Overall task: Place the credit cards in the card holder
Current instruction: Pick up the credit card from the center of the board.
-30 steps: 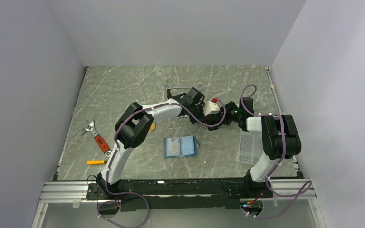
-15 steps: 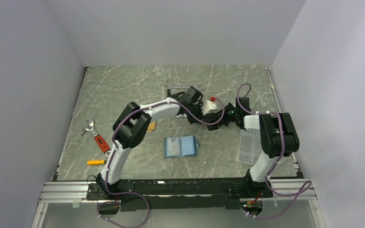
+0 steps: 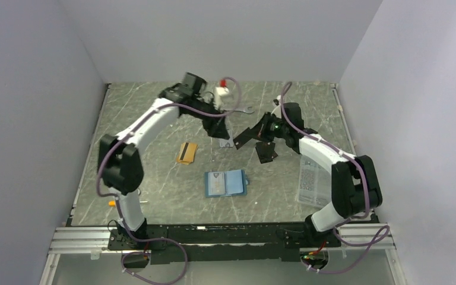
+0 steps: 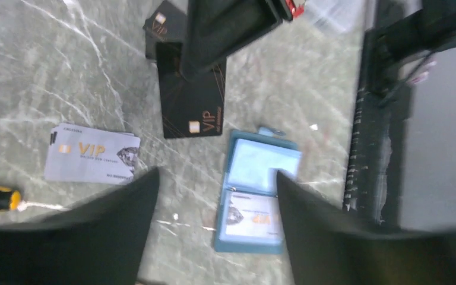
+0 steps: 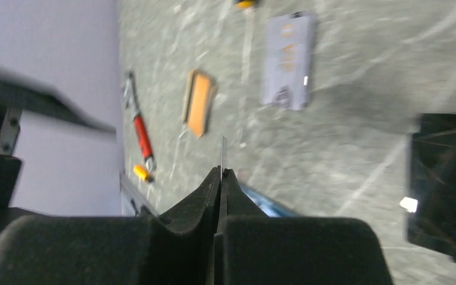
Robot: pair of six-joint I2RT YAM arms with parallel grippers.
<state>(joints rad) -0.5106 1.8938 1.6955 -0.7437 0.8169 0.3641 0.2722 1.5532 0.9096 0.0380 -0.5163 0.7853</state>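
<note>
Right gripper (image 5: 221, 173) is pinched tight on what looks like a black VIP card (image 4: 193, 107). Left gripper (image 4: 217, 175) is spread wide, empty. Teal card holder (image 3: 225, 183) lies open on the table, with an orange card (image 3: 186, 152) and a silver card (image 4: 92, 161) nearby.

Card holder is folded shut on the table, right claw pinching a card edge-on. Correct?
Not quite. The card holder lies open, not folded shut: the left wrist view shows its pale pockets, one with a VIP card in it. The rest stands: the right claw is shut on a thin card, seen edge-on.
</note>
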